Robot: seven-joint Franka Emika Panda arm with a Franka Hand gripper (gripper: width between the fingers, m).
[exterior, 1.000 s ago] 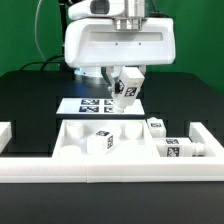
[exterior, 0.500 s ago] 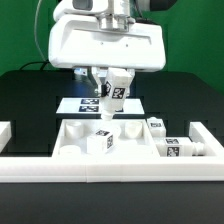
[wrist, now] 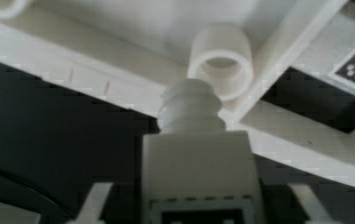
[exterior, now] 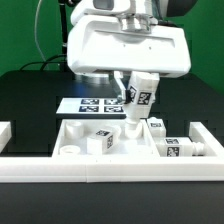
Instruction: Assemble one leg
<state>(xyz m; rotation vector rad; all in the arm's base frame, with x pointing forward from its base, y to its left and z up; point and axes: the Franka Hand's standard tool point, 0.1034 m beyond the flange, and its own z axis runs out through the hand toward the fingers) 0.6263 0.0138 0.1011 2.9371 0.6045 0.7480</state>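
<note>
White plastic leg (exterior: pixel 140 100) clamped in the gripper (exterior: pixel 136 88). The jaws are closed on its blocky tagged end, with one finger (wrist: pixel 96 205) showing on each side of the block in the wrist view.

- Held above the far right part of the panel (exterior: pixel 78 131), clear of the marker board (exterior: pixel 85 103).
- Long axis: tilted in the exterior view, peg end down and toward that view's left. In the wrist view it runs straight out from the jaws.
- Key relation: the round socket (wrist: pixel 218 66) lies just beyond the peg tip, slightly off the peg's line. My judgement is that the tip is not yet seated.
- Spare legs (exterior: pixel 101 141) lie in the panel and to its right, apart from the held one.

Hard to read: white on white hides any contact between peg and socket rim. The fingertips are partly masked by the held block in the exterior view. Socket depth is unseen.
</note>
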